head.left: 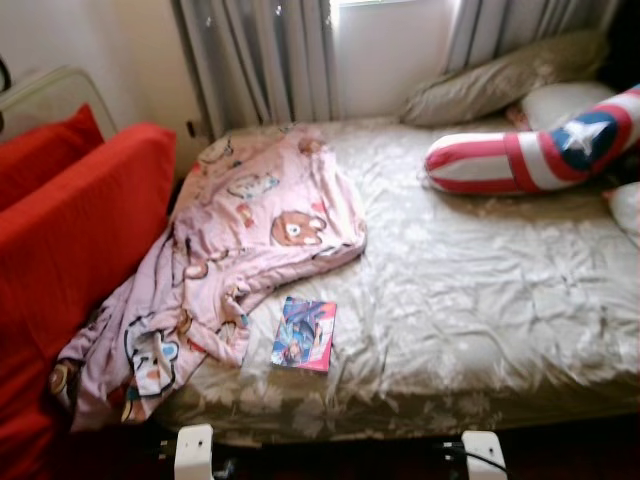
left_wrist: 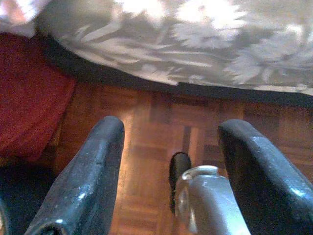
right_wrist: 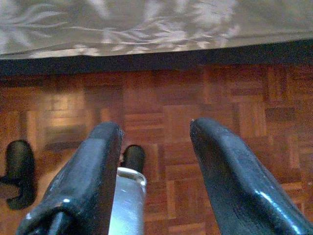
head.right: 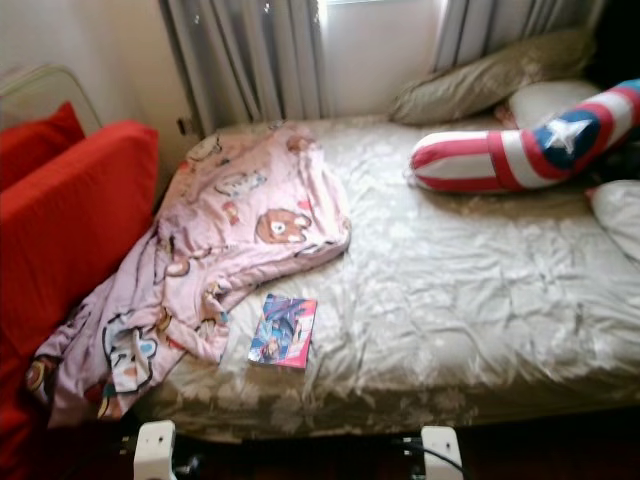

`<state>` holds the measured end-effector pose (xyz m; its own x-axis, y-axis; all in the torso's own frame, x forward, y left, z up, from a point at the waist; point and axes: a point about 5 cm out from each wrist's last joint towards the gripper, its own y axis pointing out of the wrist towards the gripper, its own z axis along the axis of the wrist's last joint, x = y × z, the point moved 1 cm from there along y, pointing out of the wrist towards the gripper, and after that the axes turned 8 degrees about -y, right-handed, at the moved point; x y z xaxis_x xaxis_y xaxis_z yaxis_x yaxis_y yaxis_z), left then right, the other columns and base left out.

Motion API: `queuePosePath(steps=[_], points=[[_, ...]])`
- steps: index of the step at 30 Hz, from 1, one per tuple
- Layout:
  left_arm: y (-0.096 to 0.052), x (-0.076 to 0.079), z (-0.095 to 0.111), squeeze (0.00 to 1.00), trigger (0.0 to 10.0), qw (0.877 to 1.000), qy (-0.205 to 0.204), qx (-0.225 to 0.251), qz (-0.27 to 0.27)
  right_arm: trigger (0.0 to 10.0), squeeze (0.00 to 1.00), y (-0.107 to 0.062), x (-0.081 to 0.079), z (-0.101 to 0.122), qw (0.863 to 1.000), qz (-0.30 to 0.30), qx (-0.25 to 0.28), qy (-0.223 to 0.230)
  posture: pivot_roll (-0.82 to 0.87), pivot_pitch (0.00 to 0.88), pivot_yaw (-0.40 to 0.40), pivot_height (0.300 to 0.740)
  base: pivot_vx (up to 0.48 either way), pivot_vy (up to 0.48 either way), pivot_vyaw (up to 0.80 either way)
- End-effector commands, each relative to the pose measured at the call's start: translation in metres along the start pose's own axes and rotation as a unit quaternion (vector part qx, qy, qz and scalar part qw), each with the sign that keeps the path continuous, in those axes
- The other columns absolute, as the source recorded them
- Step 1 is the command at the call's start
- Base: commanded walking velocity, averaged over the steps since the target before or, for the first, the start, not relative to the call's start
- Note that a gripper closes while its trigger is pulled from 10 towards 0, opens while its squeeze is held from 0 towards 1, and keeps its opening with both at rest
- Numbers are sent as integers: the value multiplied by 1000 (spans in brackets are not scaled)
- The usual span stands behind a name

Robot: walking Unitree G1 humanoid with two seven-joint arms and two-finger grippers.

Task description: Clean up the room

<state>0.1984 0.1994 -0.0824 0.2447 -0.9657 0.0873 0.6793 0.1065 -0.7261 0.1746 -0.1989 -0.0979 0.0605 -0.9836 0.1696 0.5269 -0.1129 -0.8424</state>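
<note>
Both grippers (left_wrist: 168, 161) (right_wrist: 156, 166) hang over parquet floor (right_wrist: 234, 98), jaws apart, beside the bed (head.left: 480, 290).

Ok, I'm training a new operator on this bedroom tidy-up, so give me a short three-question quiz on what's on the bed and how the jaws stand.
1. True or false: the comic book lies on the floor.
2. Which side of the bed does the pink blanket hang over: A, the robot's left; B, the robot's right?
3. How do the jaws of the left gripper and right gripper stand?

Key
1. False: it lies on the bedsheet, beside the blanket.
2. A, towards the red sofa.
3. Both open, holding nothing, above the parquet floor.
</note>
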Motion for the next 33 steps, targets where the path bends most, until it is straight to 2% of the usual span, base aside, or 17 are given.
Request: queuePosePath(steps=[1, 8, 22, 33], points=[[-2, -9, -4, 0, 10000, 1000, 6, -6, 11, 10000, 0, 1, -8, 7, 1000, 10, 9, 3, 47, 0, 39, 740, 0, 352, 0], [-2, -9, -3, 0, 10000, 1000, 6, -5, 12, 10000, 0, 1, -9, 8, 1000, 11, 11, 4, 47, 0, 39, 740, 0, 326, 0], [-1, -11, -1, 0, 10000, 1000, 6, 1, 17, 10000, 0, 1, -11, 10, 1000, 20, 14, 0, 52, 0, 36, 740, 0, 0, 0], [-1, -11, 1, 0, 10000, 1000, 4, 1, 15, 10000, 0, 1, -15, 11, 999, 30, 18, 2, 53, 0, 37, 740, 0, 0, 749]])
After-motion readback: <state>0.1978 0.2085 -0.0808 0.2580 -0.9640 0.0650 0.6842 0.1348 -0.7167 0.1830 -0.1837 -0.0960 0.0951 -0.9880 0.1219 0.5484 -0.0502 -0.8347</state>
